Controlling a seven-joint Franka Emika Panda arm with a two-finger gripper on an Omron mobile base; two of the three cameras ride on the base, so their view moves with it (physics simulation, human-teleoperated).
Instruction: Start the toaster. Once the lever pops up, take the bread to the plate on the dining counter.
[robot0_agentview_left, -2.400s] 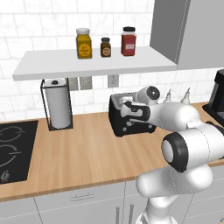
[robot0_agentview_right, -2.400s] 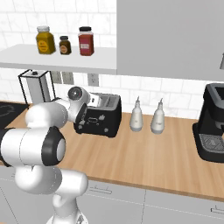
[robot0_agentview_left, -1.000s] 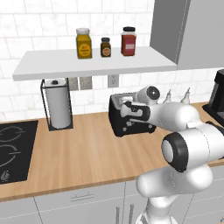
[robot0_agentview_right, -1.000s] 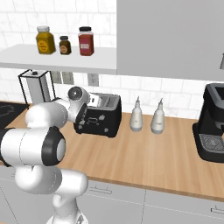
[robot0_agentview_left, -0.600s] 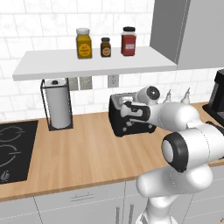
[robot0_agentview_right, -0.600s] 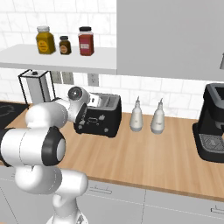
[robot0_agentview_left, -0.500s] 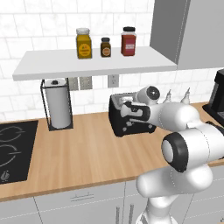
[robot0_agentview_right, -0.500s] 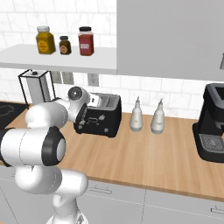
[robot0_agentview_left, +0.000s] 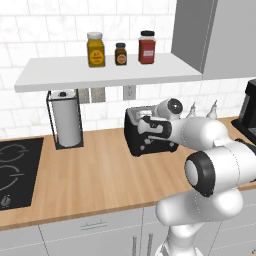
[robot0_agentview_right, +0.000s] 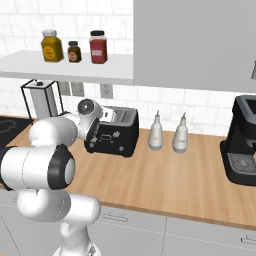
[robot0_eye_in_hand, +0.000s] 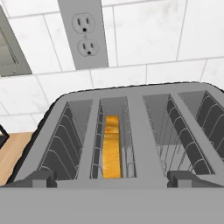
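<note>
A slice of bread (robot0_eye_in_hand: 112, 146) sits low in a slot of the black toaster (robot0_agentview_left: 150, 132) on the wood counter (robot0_agentview_left: 100, 175); the gripper (robot0_eye_in_hand: 112, 181), jaws wide, hovers above. Light, stiff, crumbly toast likely suits a gentle pinch across its faces near the upper crust.

Wood counter (robot0_agentview_left: 95, 180) w/ toaster (robot0_agentview_left: 140, 137), paper towel holder (robot0_agentview_left: 65, 122), 2 white bottles (robot0_agentview_right: 156, 135), coffee machine (robot0_agentview_right: 243, 142)

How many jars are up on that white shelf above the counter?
3, in a row on the shelf: a yellow jar at the left, a small dark jar in the middle, a red jar at the right. None seems hidden.
</note>
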